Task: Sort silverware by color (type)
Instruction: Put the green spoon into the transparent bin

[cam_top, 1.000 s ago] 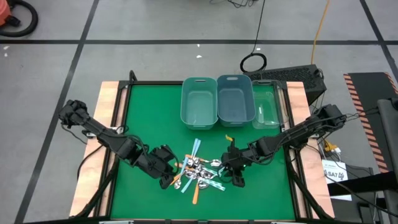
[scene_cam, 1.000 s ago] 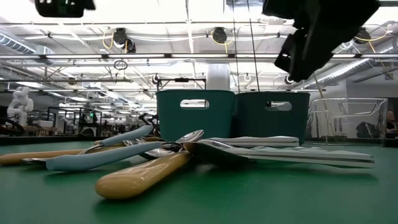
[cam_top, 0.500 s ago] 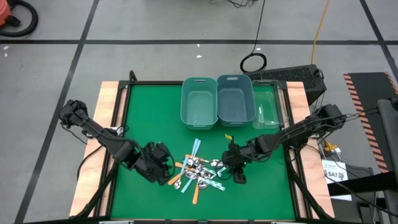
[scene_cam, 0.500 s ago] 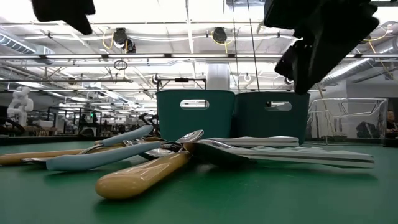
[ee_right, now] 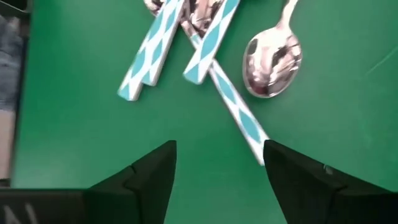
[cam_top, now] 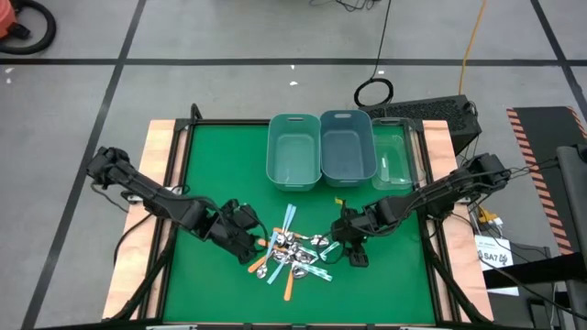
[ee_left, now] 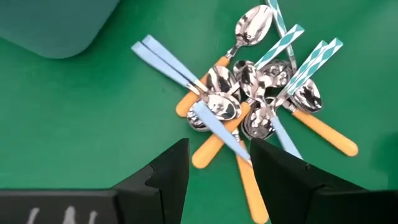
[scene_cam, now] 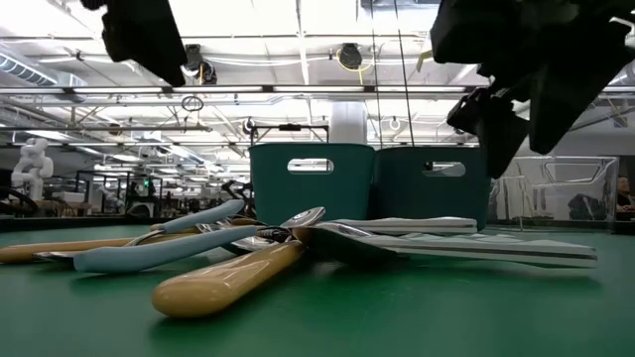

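Note:
The silverware, a heap of small spoons (cam_top: 293, 255) with shiny bowls and orange, light blue or teal-patterned handles, lies crossed on the green table. My left gripper (cam_top: 248, 240) hovers open at the heap's left. In the left wrist view its fingers (ee_left: 168, 177) stand over a light blue handle (ee_left: 214, 127) and an orange handle (ee_left: 208, 149). My right gripper (cam_top: 354, 254) hovers open at the heap's right, over bare mat beside teal-patterned handles (ee_right: 152, 53) and a lone spoon bowl (ee_right: 272, 59). In the low view both grippers hang above the spoons (scene_cam: 228, 283).
Two teal bins (cam_top: 293, 151) (cam_top: 347, 147) and a clear bin (cam_top: 396, 158) stand side by side at the table's far edge, behind the heap. Green mat lies bare to the heap's left, right and near side. Wooden borders (cam_top: 163, 183) frame the table.
My left gripper has sunk toward the heap's left side and rolled about its own line. My right gripper has spread its fingers wider and tipped further down while staying at the heap's right. The spoons have not moved.

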`<state>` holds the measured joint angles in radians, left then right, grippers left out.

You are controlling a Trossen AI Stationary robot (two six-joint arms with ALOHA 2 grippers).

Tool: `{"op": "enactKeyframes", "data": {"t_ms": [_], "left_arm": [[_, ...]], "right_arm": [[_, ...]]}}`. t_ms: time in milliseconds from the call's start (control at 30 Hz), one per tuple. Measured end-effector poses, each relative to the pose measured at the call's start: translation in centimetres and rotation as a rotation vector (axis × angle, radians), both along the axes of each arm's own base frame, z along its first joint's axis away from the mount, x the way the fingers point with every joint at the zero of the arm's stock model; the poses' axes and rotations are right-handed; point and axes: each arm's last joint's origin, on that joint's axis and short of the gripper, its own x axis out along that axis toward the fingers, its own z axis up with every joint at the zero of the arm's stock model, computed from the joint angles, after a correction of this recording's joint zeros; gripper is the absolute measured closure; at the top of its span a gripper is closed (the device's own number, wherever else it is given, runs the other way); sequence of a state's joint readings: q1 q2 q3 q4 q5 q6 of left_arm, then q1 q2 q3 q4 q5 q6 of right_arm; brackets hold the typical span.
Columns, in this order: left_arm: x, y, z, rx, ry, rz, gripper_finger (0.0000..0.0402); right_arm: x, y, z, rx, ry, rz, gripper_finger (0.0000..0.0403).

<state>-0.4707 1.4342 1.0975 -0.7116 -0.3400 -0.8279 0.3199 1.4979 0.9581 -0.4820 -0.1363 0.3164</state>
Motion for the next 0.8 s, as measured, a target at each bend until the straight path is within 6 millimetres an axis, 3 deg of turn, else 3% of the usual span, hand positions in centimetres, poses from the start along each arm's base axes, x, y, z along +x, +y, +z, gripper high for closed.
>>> {"op": "enactKeyframes", "data": {"t_ms": [267, 800], "left_arm": [[0.8, 0.4, -1.9, -0.059, -0.091, 0.003, 0.0225], [1.0, 0.9, -1.9, -0.056, -0.088, 0.003, 0.0225]], "right_arm": [[0.3, -0.6, -0.1, -0.104, -0.061, 0.085, 0.0178], [0.6, -2.8, -2.0, -0.106, -0.125, 0.164, 0.0176]]}}
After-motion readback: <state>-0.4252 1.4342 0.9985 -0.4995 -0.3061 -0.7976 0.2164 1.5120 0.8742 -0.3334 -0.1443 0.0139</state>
